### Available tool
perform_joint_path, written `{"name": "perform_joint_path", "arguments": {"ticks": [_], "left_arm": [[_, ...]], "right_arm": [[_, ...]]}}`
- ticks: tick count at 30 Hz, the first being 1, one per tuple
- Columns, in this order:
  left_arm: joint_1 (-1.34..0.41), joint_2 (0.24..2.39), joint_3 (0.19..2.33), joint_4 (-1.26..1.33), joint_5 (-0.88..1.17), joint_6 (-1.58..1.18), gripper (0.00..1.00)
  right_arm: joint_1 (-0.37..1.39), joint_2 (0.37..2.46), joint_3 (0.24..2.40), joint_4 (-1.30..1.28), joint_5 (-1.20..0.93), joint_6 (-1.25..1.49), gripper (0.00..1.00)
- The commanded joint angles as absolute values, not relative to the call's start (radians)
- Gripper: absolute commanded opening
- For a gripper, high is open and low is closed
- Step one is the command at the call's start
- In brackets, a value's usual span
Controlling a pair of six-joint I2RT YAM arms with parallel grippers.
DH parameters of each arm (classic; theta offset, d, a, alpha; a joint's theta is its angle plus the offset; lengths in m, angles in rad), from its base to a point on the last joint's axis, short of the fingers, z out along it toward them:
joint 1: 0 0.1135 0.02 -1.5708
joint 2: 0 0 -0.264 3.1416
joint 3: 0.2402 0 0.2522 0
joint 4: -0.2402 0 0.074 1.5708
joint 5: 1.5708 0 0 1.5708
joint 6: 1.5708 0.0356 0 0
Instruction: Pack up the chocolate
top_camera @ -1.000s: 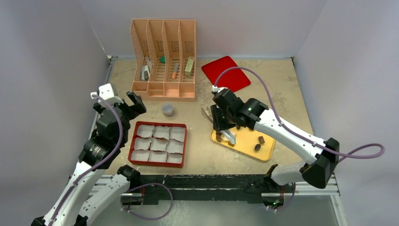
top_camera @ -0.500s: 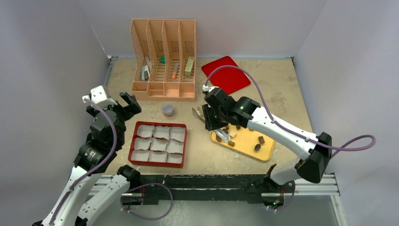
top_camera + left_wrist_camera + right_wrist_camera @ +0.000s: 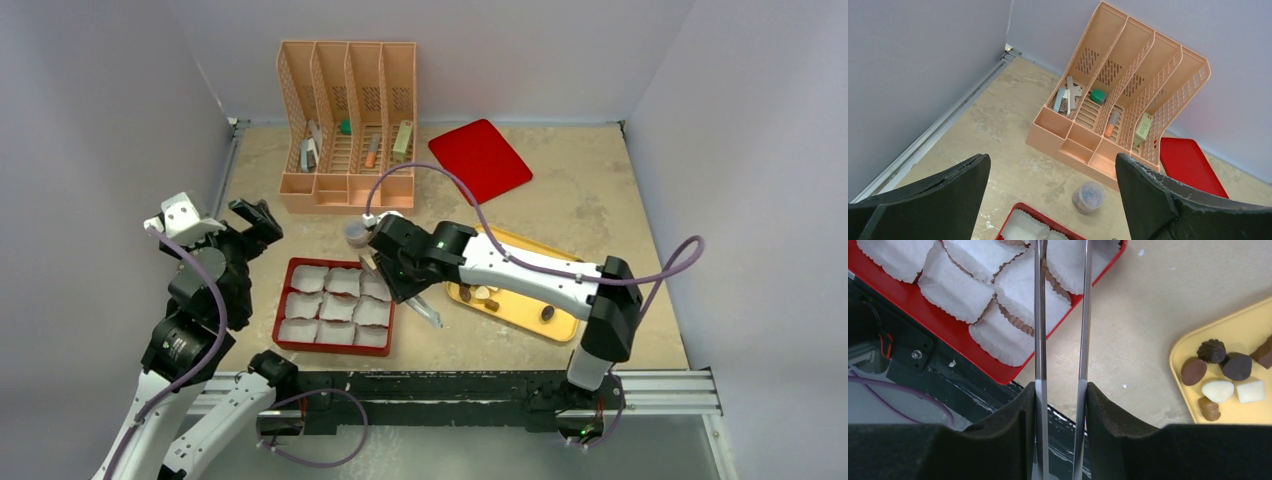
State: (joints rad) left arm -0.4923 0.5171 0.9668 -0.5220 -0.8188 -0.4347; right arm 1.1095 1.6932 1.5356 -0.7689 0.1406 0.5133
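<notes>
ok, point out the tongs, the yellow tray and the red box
tongs [image 3: 1039,315], right wrist view, on the left blade.
yellow tray [image 3: 1243,412], right wrist view, on its bare floor below the chocolates.
red box [image 3: 330,349], top view, on the front rim.

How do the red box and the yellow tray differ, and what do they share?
The red box holds rows of white paper cups, no chocolate seen in them; the yellow tray holds loose chocolates, no cups. The red box lies left of the yellow tray. Both rest flat on the table.
</notes>
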Motion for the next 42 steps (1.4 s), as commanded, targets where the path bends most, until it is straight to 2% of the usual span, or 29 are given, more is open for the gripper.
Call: {"name": "perform_joint_path", "arguments": {"ticks": [1, 13, 24, 42], "left_arm": [[-0.495, 0.509, 1.008, -0.507, -0.843, -0.440, 0.96], [-0.496, 0.496, 0.997, -0.517, -0.844, -0.440, 0.96], [-0.495, 0.481, 0.978, -0.519, -0.850, -0.451, 0.96], [-0.495, 0.482, 0.980, -0.523, -0.846, -0.453, 0.96]], "right_arm": [[1.134, 1.727, 1.638, -0.795, 0.199, 0.485, 0.29], [1.201, 1.802, 1.754, -0.926, 0.255, 0.510, 0.30], [1.206, 1.811, 1.742, -0.963, 0.304, 0.532, 0.31], [1.206, 1.862, 1.782, -0.983, 0.332, 0.531, 0.41]]}}
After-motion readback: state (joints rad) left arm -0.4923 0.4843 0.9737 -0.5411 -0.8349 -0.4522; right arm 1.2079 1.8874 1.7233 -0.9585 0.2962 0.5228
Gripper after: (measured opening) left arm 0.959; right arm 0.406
